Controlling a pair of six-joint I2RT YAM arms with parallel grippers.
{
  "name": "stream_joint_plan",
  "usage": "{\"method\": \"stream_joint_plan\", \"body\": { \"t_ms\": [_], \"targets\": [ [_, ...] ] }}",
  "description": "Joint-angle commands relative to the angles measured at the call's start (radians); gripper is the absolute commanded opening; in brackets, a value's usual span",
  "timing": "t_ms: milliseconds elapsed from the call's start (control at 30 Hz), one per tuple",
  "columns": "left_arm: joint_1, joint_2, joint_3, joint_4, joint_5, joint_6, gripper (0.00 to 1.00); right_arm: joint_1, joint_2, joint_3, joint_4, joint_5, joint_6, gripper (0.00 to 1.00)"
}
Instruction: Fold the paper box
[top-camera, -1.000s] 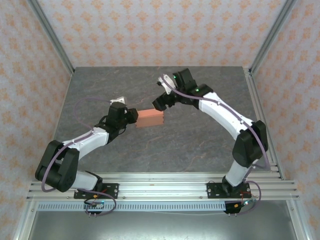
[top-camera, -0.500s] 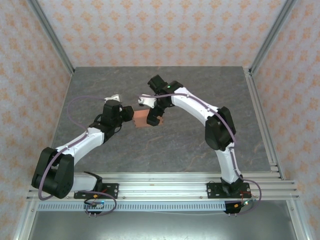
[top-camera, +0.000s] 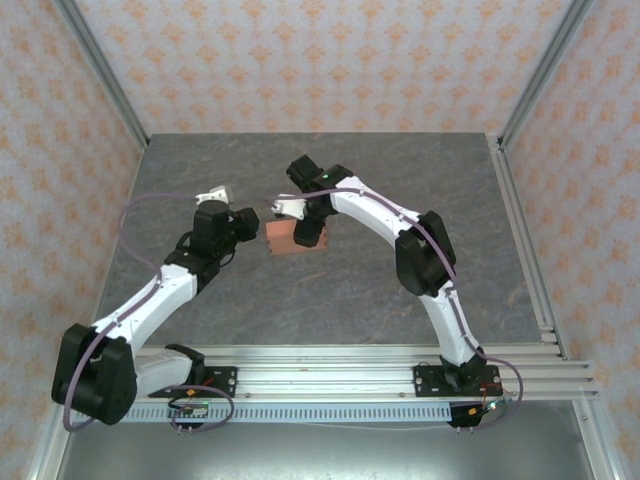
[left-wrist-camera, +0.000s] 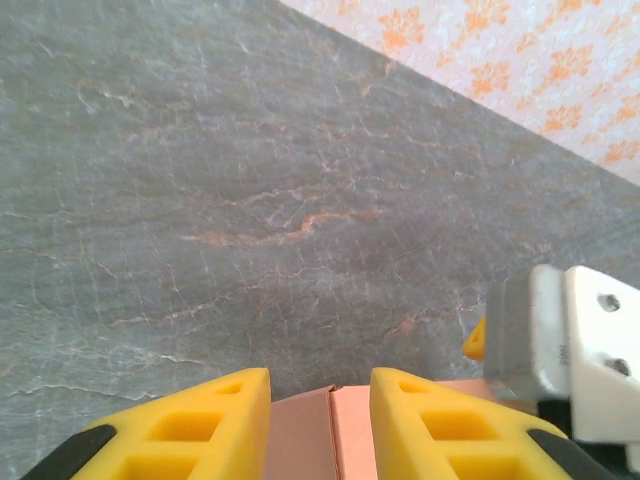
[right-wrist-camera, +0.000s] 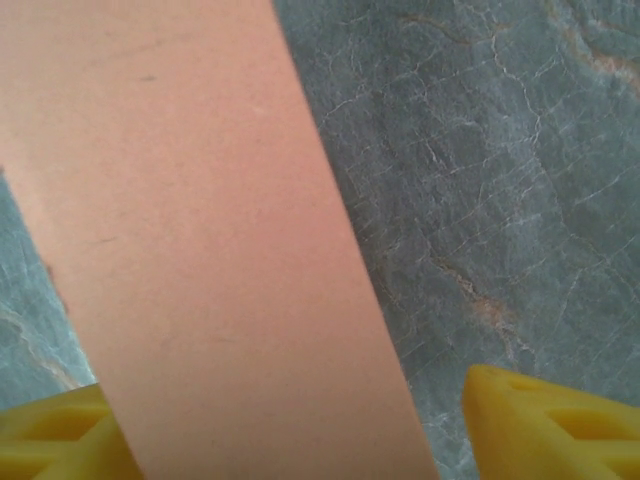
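While the left jaws hover part open by the left end of the paper box (top-camera: 284, 237), the salmon card showing between their yellow fingers (left-wrist-camera: 200, 425) but not gripped, the right jaws stand apart around its right end. In the right wrist view the card (right-wrist-camera: 200, 250) covers one yellow finger (right-wrist-camera: 50, 440). The other finger (right-wrist-camera: 550, 420) sits off to the side with grey counter (right-wrist-camera: 480, 150) showing between it and the card. The box sits between the two wrists, a little left of the counter's middle; it rests on the surface. A white and grey housing (left-wrist-camera: 560, 345) on the right wrist crowds in just beside the box. The right arm (top-camera: 420, 255) arches high over the middle of the counter (top-camera: 300, 310), and the left arm (top-camera: 150, 295) slants in low from the near left. Grey stone-patterned surface lies open from the box to the patterned back wall (top-camera: 320, 60), to the metal frame posts (top-camera: 100, 75) at each side, and to the rail (top-camera: 330, 365) at the near edge.
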Motion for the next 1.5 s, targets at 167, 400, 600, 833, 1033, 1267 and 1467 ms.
{"method": "stream_joint_plan", "body": {
  "t_ms": [167, 400, 600, 833, 1033, 1267, 1467],
  "targets": [
    [0.014, -0.151, -0.025, -0.124, -0.156, 0.011, 0.32, 0.035, -0.059, -0.116, 0.174, 0.192, 0.06, 0.41],
    [0.014, -0.235, -0.037, -0.155, -0.234, 0.01, 0.32, 0.083, -0.065, -0.267, 0.482, 0.574, 0.05, 0.42],
    [0.014, -0.253, -0.04, -0.161, -0.273, 0.004, 0.32, 0.101, -0.028, -0.347, 0.658, 0.771, 0.006, 0.44],
    [0.014, -0.254, -0.027, -0.177, -0.308, 0.004, 0.32, 0.168, -0.05, -0.485, 0.784, 0.819, -0.015, 0.64],
    [0.015, -0.255, -0.024, -0.189, -0.3, 0.007, 0.34, 0.206, -0.145, -0.538, 0.729, 0.781, 0.098, 0.87],
    [0.019, -0.242, -0.021, -0.198, -0.345, 0.044, 0.57, 0.226, -0.468, -0.775, 0.823, 0.686, 0.378, 0.99],
    [0.095, -0.166, -0.004, -0.205, -0.416, 0.104, 1.0, 0.114, -0.685, -0.96, 0.847, 0.778, 0.628, 0.99]
  ]
}}
